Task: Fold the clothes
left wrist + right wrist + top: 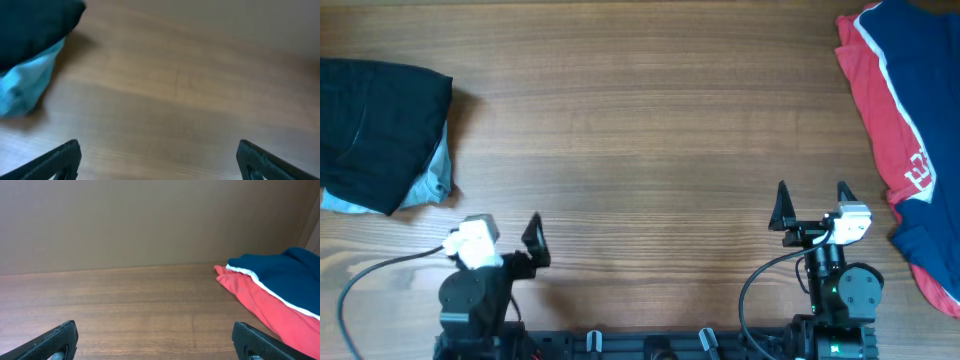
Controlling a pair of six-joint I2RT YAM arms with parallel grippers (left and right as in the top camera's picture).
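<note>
Black-fingered left gripper and right gripper hover at the brown wooden table's near edge, both spread wide and empty. Farther left, the plain black soft fabric garment lies over light blue denim shorts; a red-and-navy garment lies far right.

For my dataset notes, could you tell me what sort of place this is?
Probably a robotics lab bench: a wood table, the left gripper and right gripper near its edge, a black garment and a red-navy garment.
</note>
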